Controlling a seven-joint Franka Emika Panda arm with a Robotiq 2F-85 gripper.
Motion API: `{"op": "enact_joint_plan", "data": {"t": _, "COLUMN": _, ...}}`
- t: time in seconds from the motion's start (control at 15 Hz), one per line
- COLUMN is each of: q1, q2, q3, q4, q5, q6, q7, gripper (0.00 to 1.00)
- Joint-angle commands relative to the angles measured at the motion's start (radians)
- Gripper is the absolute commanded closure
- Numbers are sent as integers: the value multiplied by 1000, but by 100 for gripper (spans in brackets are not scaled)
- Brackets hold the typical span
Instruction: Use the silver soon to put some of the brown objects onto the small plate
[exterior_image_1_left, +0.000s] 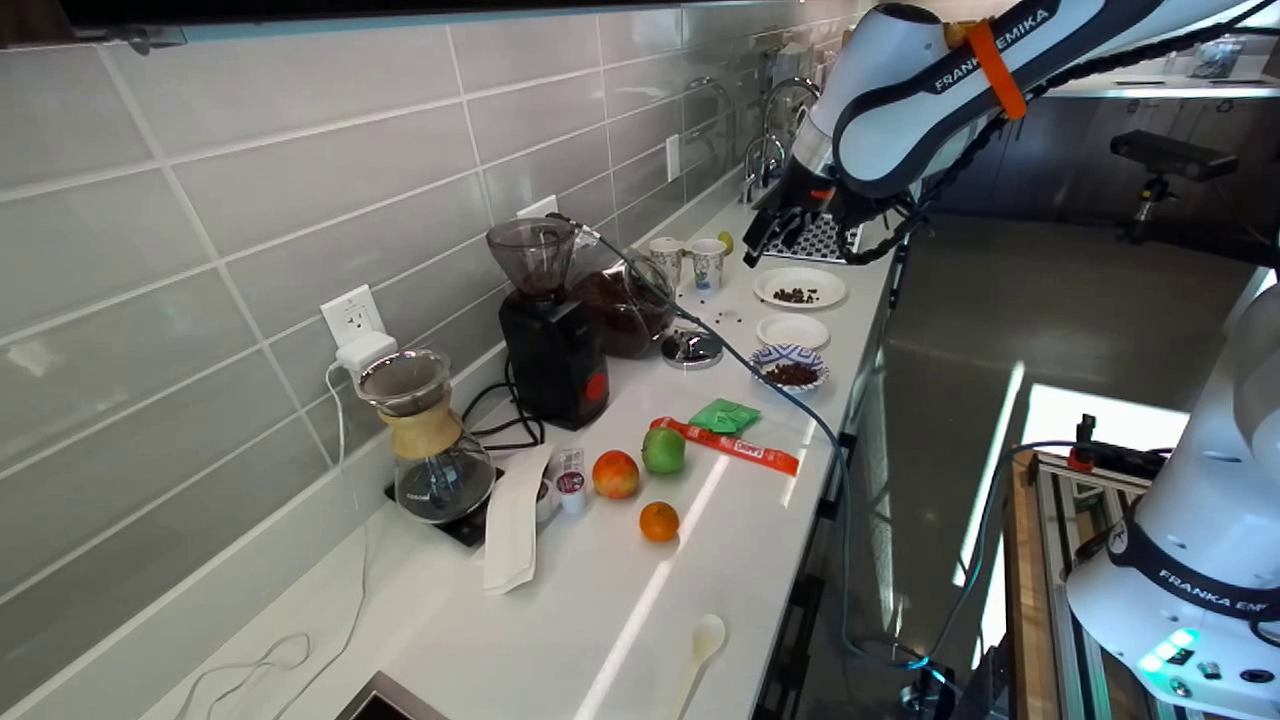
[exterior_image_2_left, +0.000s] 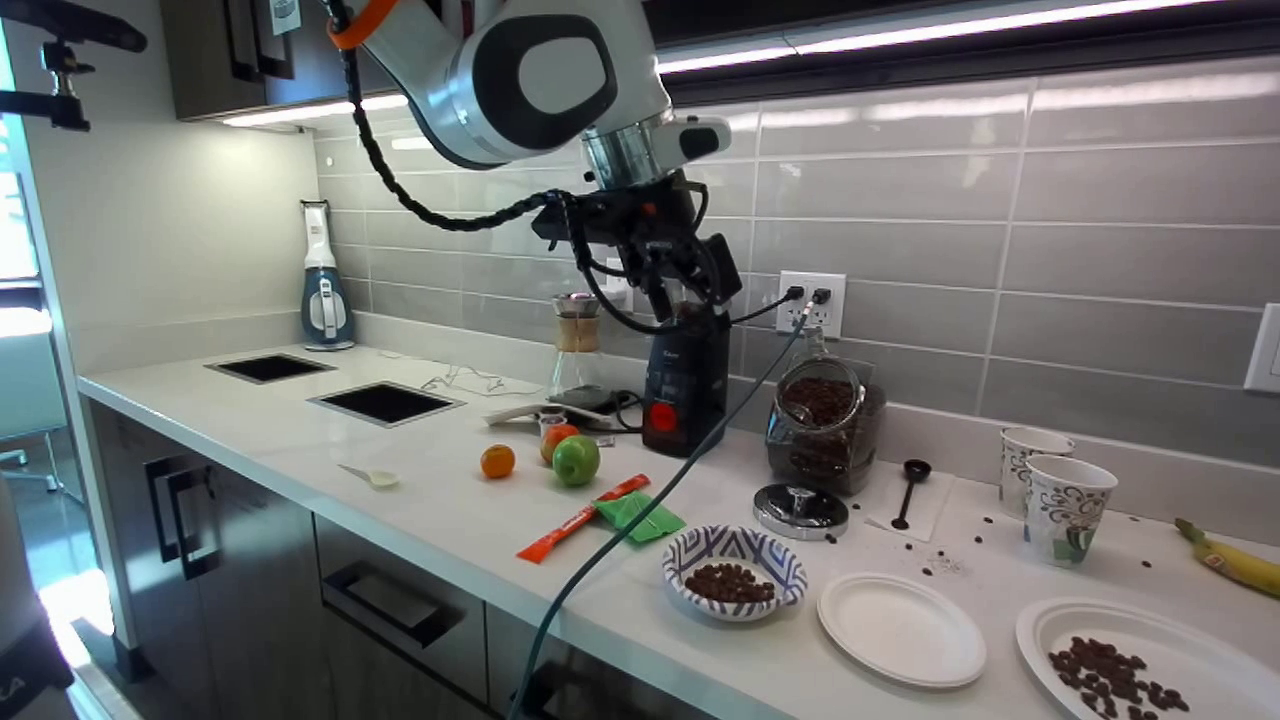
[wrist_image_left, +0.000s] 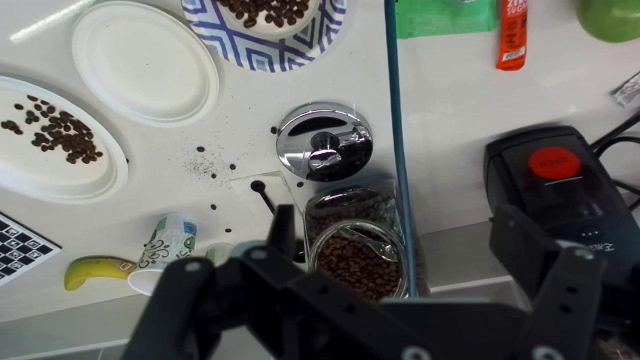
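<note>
The small plate (exterior_image_2_left: 902, 630) is white and bare on the counter between the patterned bowl and a larger plate; it also shows in an exterior view (exterior_image_1_left: 793, 331) and the wrist view (wrist_image_left: 145, 62). Brown coffee beans fill a tilted glass jar (exterior_image_2_left: 820, 450), whose open mouth shows in the wrist view (wrist_image_left: 360, 260). A shiny, clear or silver spoon (wrist_image_left: 375, 245) lies in the jar's mouth. More beans lie in the patterned bowl (exterior_image_2_left: 735, 540) and on the larger plate (exterior_image_2_left: 1200, 650). My gripper (wrist_image_left: 400, 232) is open and empty, high above the counter, also in both exterior views (exterior_image_1_left: 770, 240) (exterior_image_2_left: 695, 300).
A blue cable (wrist_image_left: 395, 125) crosses over the jar. A black grinder (exterior_image_2_left: 685, 390) stands beside it. A chrome lid (exterior_image_2_left: 800, 510), a black scoop (exterior_image_2_left: 908, 495), paper cups (exterior_image_2_left: 1065, 505) and a banana (exterior_image_2_left: 1240, 560) are near. Fruit, packets and a pale spoon (exterior_image_2_left: 375, 477) lie farther along.
</note>
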Motion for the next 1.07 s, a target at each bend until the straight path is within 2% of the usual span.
{"op": "enact_joint_plan", "data": {"t": 0.0, "q1": -60, "q2": 107, "q3": -1, "q4": 74, "q5": -91, "q6": 86, "q7": 74, "gripper": 0}}
{"op": "enact_joint_plan", "data": {"t": 0.13, "q1": -80, "q2": 177, "q3": -26, "q4": 131, "q5": -111, "q6": 126, "q7": 71, "gripper": 0}}
{"op": "enact_joint_plan", "data": {"t": 0.2, "q1": -71, "q2": 218, "q3": -50, "q4": 169, "q5": -83, "q6": 139, "q7": 27, "gripper": 0}}
{"op": "enact_joint_plan", "data": {"t": 0.4, "q1": -47, "q2": 316, "q3": -70, "q4": 256, "q5": 78, "q6": 157, "q7": -157, "gripper": 0}}
{"op": "enact_joint_plan", "data": {"t": 0.6, "q1": -79, "q2": 399, "q3": -28, "q4": 366, "q5": 237, "q6": 105, "q7": -375, "gripper": 0}}
{"op": "enact_joint_plan", "data": {"t": 0.73, "q1": -105, "q2": 450, "q3": -5, "q4": 442, "q5": 295, "q6": 63, "q7": -483, "gripper": 0}}
{"op": "enact_joint_plan", "data": {"t": 0.93, "q1": -121, "q2": 527, "q3": -14, "q4": 549, "q5": 273, "q6": -14, "q7": -531, "gripper": 0}}
{"op": "enact_joint_plan", "data": {"t": 1.0, "q1": -119, "q2": 557, "q3": -27, "q4": 591, "q5": 251, "q6": -54, "q7": -505, "gripper": 0}}
